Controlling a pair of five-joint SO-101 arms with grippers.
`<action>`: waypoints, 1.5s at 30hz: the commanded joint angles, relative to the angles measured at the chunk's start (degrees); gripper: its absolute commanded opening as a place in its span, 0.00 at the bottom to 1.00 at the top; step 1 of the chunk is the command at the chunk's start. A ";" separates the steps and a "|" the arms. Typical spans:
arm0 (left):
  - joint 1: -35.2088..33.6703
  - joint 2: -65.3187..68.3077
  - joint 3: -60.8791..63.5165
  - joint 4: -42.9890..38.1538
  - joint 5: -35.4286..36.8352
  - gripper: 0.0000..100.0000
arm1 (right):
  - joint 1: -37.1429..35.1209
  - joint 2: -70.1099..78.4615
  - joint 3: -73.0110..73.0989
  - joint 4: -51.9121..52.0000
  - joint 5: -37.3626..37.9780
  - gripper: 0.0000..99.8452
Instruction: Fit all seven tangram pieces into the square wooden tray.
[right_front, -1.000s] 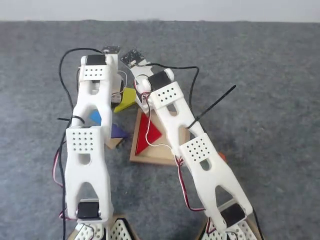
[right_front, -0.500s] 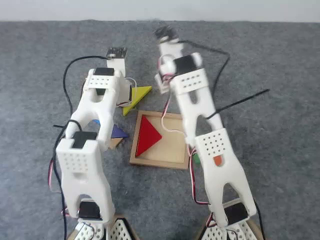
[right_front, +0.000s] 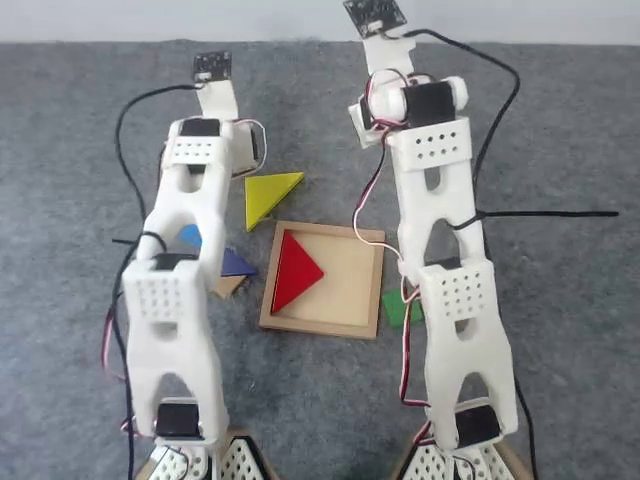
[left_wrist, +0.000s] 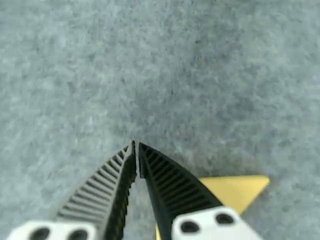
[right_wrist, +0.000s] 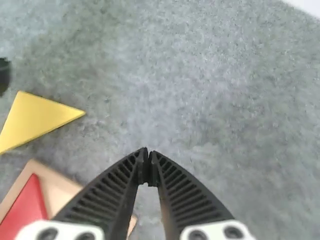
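Both jaws sat closed, empty; yellow triangle (left_wrist: 239, 190) lay flat near left jaws, seemed light, stiff, thin: best pinched across its edges.

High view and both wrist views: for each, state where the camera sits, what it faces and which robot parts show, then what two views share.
High view: fixed above the grey table, looking down on the left arm, right arm and square wooden tray.
Left wrist view: on the left wrist, facing the table past the shut left gripper.
Right wrist view: on the right wrist, facing the table past the shut right gripper.
Shared: all show the yellow triangular piece.
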 joint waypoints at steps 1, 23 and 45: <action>0.35 15.12 -34.15 15.21 0.44 0.01 | 0.31 -18.68 11.52 2.95 2.73 0.01; 3.69 29.98 -59.91 39.12 -10.02 0.01 | 12.44 -93.76 116.66 -17.71 6.24 0.01; 5.45 27.87 -57.80 39.56 -14.77 0.01 | 6.55 -90.68 141.19 -44.62 -1.05 0.01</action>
